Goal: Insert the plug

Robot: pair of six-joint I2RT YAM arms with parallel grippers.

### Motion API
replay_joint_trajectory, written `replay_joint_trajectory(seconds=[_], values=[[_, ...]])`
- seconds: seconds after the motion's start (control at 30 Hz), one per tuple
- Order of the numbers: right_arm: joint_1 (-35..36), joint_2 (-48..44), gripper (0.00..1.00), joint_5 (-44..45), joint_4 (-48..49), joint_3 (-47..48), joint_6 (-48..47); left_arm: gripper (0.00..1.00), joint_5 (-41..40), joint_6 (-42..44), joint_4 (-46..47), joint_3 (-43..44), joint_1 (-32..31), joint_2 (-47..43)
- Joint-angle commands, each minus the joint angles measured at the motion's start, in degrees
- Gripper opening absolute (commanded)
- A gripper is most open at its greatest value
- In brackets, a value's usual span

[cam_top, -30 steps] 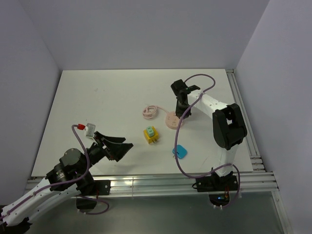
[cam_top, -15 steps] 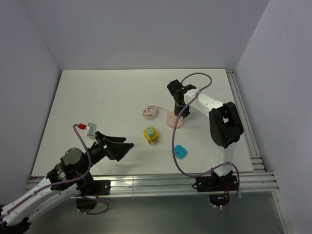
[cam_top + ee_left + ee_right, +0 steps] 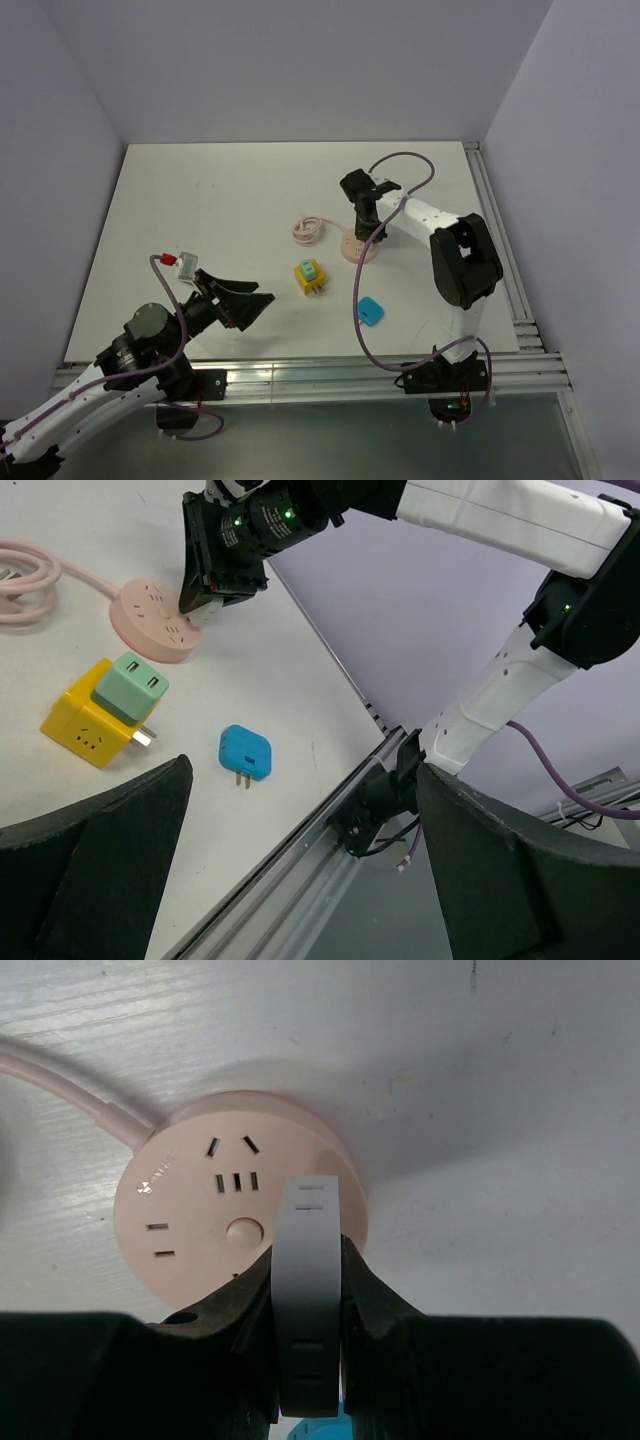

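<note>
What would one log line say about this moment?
right pincer: shut on plug | plug: over pink socket | left pincer: open, far off

Pink socket hub [image 3: 155, 628]: one. Yellow cube adapter [image 3: 85, 730]: one. Plugs: three (green plug [image 3: 130, 687], blue plug [image 3: 245, 753], white plug [image 3: 308, 1260]).

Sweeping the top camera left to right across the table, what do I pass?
left gripper → yellow cube → pink round socket. Left out: the cable coil, which sits level with the cube, and the blue plug, which overlaps the socket's span.
</note>
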Motion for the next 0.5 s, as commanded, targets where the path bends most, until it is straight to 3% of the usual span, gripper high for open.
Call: replay_joint_trajectory(seconds=[0.0,0.2,0.47], values=[[-0.8,4.9,0.00,-4.7,4.9,-8.7,2.8,1.00,0.1,1.0,0.8,0.8,-0.1,-0.7],[-2.6,3.8,0.00,-8.1,5.9,-10.1,2.7,1.00,0.3,1.2,-0.1,1.5,-0.1,-0.7],[-2.7,-0.3,0.00,-5.0,4.2,-10.0,7.5,0.99,0.2,1.0,0.1,0.7,-0.1,-2.0]])
